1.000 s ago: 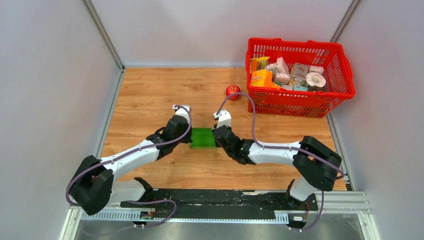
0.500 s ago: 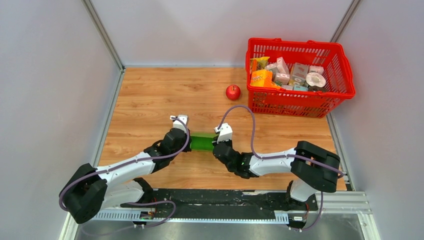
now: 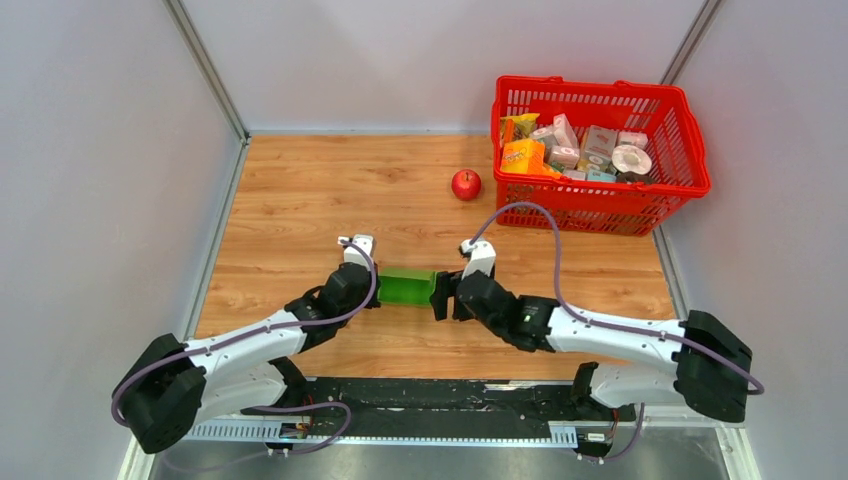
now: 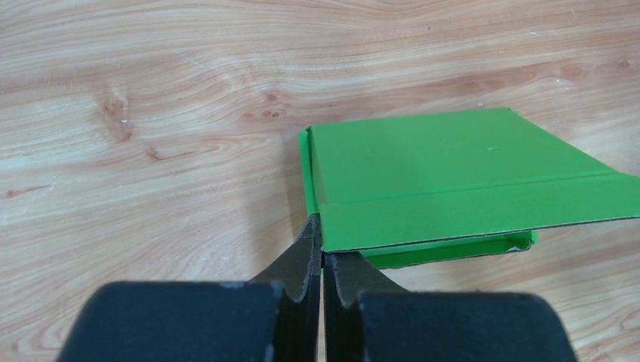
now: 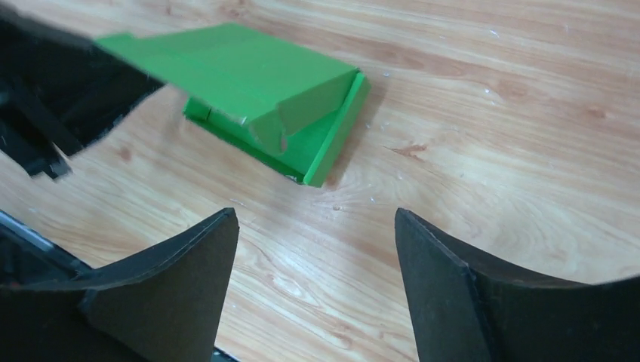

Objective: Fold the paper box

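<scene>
The bright green paper box [image 3: 405, 287] lies partly folded on the wooden table, between the two arms. My left gripper [image 3: 378, 290] is shut on the near left corner of its raised top panel [image 4: 438, 166]; in the left wrist view the gripper [image 4: 322, 245] has both tips pressed together at that corner. My right gripper [image 3: 437, 295] stands open just right of the box and touches nothing. In the right wrist view that gripper [image 5: 313, 219] has only bare wood between its fingers, and the box [image 5: 249, 68] lies a short way ahead with its lid lifted toward the left gripper [image 5: 60, 83].
A red apple [image 3: 465, 184] sits on the table behind the box. A red plastic basket [image 3: 600, 205] with several small printed packages stands at the back right. Grey walls close in both sides of the table [image 3: 300, 190].
The right gripper has let go of the box, opened wide and drawn back to the right, its arm stretched out lower. The left gripper and box have shifted slightly toward the near edge.
</scene>
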Tool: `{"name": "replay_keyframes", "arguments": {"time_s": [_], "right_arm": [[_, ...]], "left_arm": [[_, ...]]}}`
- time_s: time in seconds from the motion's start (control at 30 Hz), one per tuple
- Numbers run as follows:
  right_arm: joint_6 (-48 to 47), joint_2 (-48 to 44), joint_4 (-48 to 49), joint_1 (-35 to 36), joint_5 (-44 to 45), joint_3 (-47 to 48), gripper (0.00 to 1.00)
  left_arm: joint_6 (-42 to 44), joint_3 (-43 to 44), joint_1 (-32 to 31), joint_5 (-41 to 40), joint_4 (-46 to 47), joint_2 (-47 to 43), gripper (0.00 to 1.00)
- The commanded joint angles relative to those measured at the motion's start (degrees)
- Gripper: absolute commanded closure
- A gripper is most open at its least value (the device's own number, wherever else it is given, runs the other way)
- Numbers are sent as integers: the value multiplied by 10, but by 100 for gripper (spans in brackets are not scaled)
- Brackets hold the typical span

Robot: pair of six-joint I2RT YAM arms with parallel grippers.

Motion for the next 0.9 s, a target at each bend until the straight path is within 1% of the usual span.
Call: {"name": "replay_keyframes", "arguments": {"time_s": [0.0,0.03,0.07,0.1,0.13,0.17,0.2,0.27,0.37,0.43,0.57,0.6,0.63,0.67,0.8,0.87], "right_arm": [[154,-32,-115,-81,-165,56,20],[181,-30,-133,-119,-190,67,20],[210,-27,-135,-135,-213,74,20],[258,-23,-132,-150,-260,81,20],[288,-12,-111,-174,-292,81,24],[309,-6,-93,-181,-310,79,25],[343,0,-74,-184,-326,79,29],[366,30,-50,-186,-334,89,29],[410,77,1,-186,-379,101,30],[446,108,41,-186,-417,100,33],[505,143,119,-187,-430,76,39],[514,149,141,-188,-431,73,44],[527,157,152,-188,-432,69,46],[530,170,161,-189,-434,68,49],[530,202,181,-197,-431,61,56],[529,213,196,-204,-442,52,61]], "left_arm": [[7,7,-13,-35,-23,-12,99],[8,9,-15,-40,-24,-11,99],[8,17,-18,-45,-27,-8,99],[8,21,-19,-50,-33,-5,99],[6,26,-22,-55,-46,-3,99],[2,34,-29,-70,-49,0,99],[-3,36,-34,-81,-67,2,99],[-16,39,-43,-104,-73,4,99],[-34,41,-52,-123,-81,4,99],[-40,47,-55,-136,-90,8,99],[-40,63,-64,-155,-111,18,99],[-42,64,-67,-157,-113,20,99],[-45,63,-68,-158,-112,22,99],[-47,61,-69,-157,-109,22,98],[-58,36,-70,-141,-95,7,94],[-62,28,-70,-139,-87,-1,91]]}}
